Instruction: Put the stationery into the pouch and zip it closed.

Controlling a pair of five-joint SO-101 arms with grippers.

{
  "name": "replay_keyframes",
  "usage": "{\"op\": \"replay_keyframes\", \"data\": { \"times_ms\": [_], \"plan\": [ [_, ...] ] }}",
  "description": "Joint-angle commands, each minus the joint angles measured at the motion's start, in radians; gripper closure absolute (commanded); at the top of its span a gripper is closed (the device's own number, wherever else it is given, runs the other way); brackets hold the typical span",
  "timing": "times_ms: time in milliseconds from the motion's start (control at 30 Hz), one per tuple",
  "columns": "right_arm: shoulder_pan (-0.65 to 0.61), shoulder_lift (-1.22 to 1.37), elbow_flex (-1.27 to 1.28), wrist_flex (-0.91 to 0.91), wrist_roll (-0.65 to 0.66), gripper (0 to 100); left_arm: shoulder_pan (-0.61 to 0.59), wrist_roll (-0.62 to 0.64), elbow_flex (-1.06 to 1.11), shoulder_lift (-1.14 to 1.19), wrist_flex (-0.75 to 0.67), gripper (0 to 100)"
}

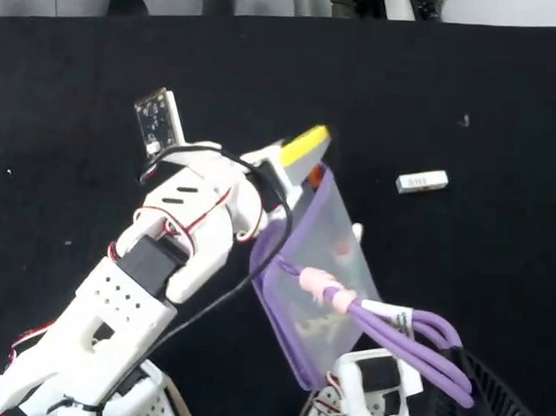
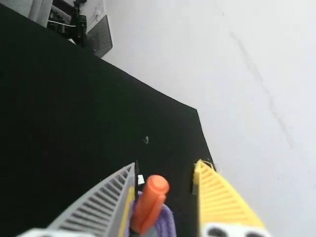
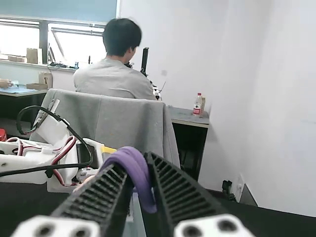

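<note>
A clear pouch [image 1: 317, 264] with purple edging is held up off the black table, tilted, its mouth toward the far side. My left gripper [image 1: 307, 159] is at that mouth. In the left wrist view my left gripper [image 2: 165, 170] stands open, and an orange pen [image 2: 150, 200] stands between the fingers, leaning by the grey one, above the pouch's purple rim [image 2: 167, 219]. My right gripper [image 3: 140, 182] is shut on the pouch's purple strap. The purple strap [image 1: 419, 341] hangs off the pouch toward the near right. A white eraser [image 1: 421, 182] lies on the table to the right.
The black table [image 1: 81, 92] spreads to the left and far side. My right gripper's black ribbed fingers are at the near right corner. The left arm's cable [image 1: 260, 185] loops beside the pouch. A grey-draped chair [image 3: 113, 123] stands beyond the table.
</note>
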Motion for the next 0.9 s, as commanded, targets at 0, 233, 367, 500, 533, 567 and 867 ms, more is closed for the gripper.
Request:
{"op": "replay_keyframes", "data": {
  "times_ms": [0, 233, 367, 500, 533, 567, 867],
  "plan": [
    [-0.012, 0.005, 0.007, 0.023, 0.005, 98.8, 0.038, -0.008, -0.002, -0.008, -0.009, 81],
    [-0.012, 0.007, 0.008, 0.023, 0.005, 98.8, 0.048, -0.008, -0.01, -0.017, 0.04, 81],
    [-0.011, 0.008, 0.008, 0.023, 0.005, 98.8, 0.048, -0.008, 0.015, -0.084, 0.041, 81],
    [-0.011, 0.008, 0.008, 0.023, 0.005, 98.8, 0.047, -0.012, 0.061, -0.189, 0.034, 81],
    [-0.011, 0.008, 0.008, 0.023, 0.005, 98.8, 0.047, -0.012, 0.073, -0.206, 0.032, 81],
    [-0.011, 0.008, 0.008, 0.023, 0.005, 98.8, 0.047, -0.012, 0.079, -0.215, 0.032, 81],
    [-0.011, 0.01, 0.008, 0.023, 0.003, 98.8, 0.045, -0.012, 0.071, -0.078, -0.041, 80]
  ]
}}
